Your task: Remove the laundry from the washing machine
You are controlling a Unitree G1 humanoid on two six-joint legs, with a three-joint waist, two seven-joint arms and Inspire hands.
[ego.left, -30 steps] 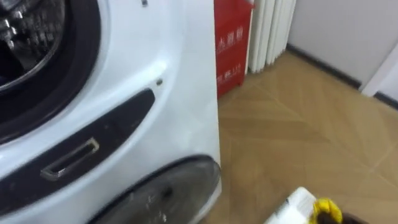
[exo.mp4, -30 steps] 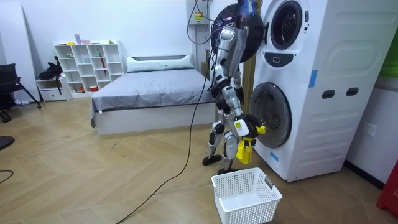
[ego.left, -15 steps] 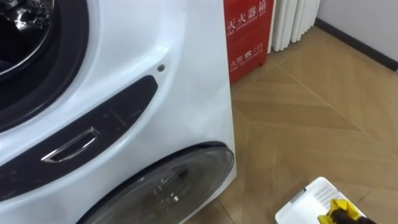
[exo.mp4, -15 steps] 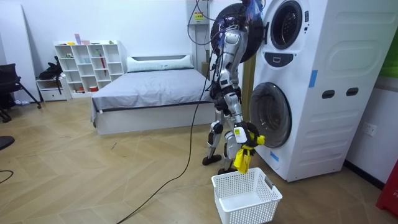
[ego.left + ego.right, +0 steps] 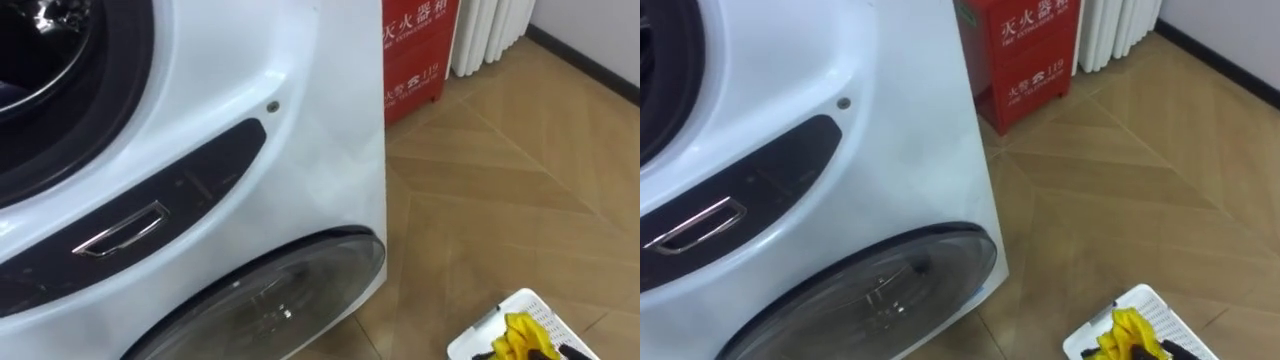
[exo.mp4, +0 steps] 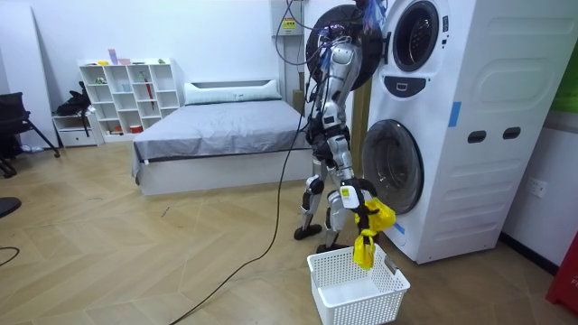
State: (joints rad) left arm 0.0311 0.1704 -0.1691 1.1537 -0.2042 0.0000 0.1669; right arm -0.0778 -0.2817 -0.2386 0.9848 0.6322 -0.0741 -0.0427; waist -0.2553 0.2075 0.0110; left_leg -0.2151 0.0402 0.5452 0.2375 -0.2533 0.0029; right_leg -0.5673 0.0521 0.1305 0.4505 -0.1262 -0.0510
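Right hand (image 6: 359, 206) opening around yellow cloth (image 6: 365, 248), long axis vertical, tail toward 6 o'clock over basket (image 6: 361, 307); eye views crop the cloth.

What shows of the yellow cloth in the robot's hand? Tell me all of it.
The yellow cloth is soft, thin-looking and plain bright yellow. It is bunched at the top, where the right hand is opening around it, and a narrow crumpled tail hangs straight down. It hangs in the air beside the washing machine, by its lower door, above the white plastic basket on the wooden floor. Its lower end reaches about the basket's rim; whether they touch cannot be told.
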